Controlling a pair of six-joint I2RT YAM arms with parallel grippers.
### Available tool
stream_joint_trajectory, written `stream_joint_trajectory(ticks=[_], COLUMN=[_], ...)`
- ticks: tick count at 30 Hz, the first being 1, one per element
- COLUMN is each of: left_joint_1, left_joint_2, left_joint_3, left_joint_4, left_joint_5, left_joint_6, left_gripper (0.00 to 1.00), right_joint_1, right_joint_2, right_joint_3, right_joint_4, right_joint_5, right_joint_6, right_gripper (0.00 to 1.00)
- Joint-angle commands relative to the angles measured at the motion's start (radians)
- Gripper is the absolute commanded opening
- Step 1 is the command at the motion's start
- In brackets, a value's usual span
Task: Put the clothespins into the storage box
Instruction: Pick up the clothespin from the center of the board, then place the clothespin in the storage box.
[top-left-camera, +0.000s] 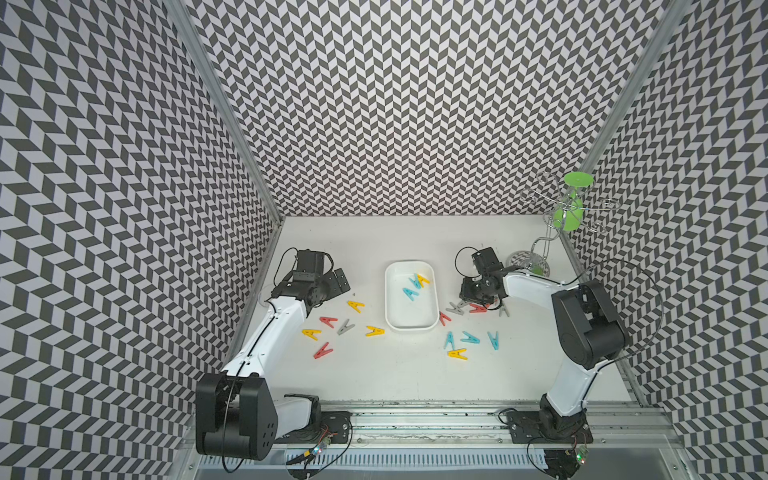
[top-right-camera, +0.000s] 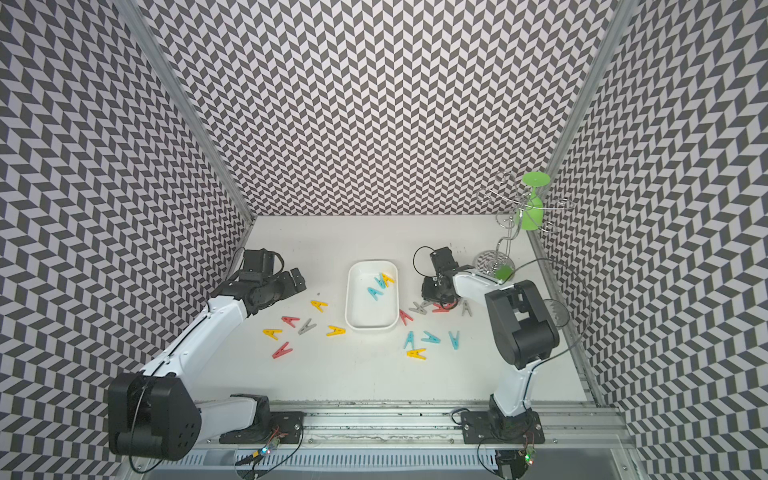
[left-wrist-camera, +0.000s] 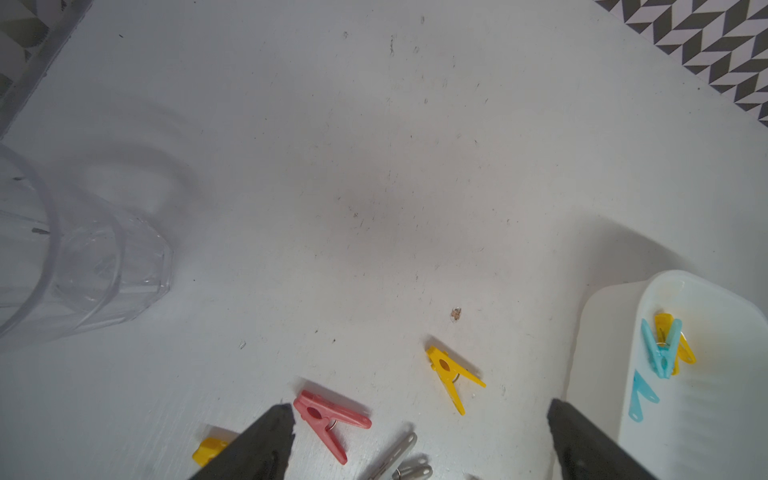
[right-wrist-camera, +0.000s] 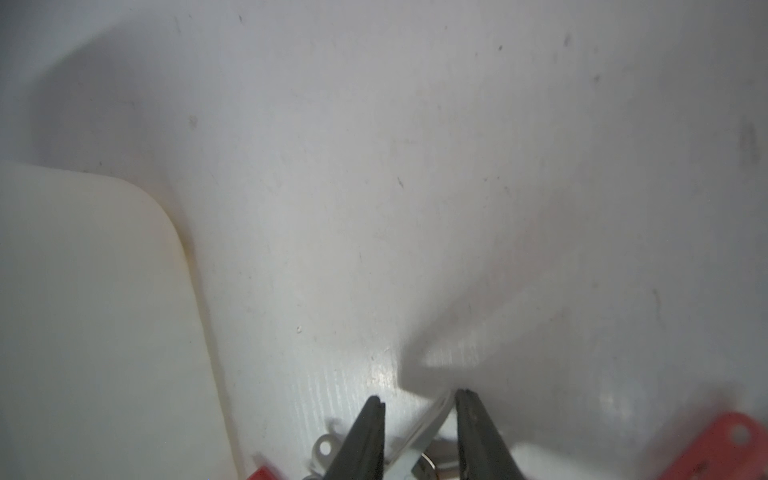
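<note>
Grey plastic A-shaped clothespin (right-wrist-camera: 432, 419) sits between our right gripper's (right-wrist-camera: 419, 395) narrowed jaws; unsure it's clamped, we risk it slipping.

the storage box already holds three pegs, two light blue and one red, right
Not quite: the third peg is yellow, not red. The storage box holds two light blue clothespins and one yellow clothespin. Both top views show this, and the left wrist view shows the same colours closer up.
</note>
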Motion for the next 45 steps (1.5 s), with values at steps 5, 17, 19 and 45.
stream_joint_trajectory(ticks=[5, 17, 19, 45], left_joint_1=[0.008, 0.018, 0.018, 0.02], left_joint_2=[-0.018, -0.03, -0.03, -0.016], left_joint_3=[-0.015, -0.035, -0.035, -0.008], left_joint_4=[0.023, 0.033, 0.033, 0.027], left_joint_5=[0.002, 0.007, 0.007, 0.01], left_joint_6=[0.018, 0.018, 0.016, 0.016], left_gripper=[1.0, 1.0, 1.0, 1.0], right_joint_1=[0.042, 0.084, 0.091, 0.442], right_joint_2=[0.006, 0.029, 0.017, 0.127], right_joint_3=[-0.016, 0.011, 0.035, 0.363], right_joint_4=[-0.01, -0.033, -0.046, -0.147], right_joint_5=[0.088, 0.171, 0.176, 0.267], right_joint_6=[0.01, -0.001, -0.006, -0.067], right_gripper=[0.24, 0.09, 0.09, 0.1])
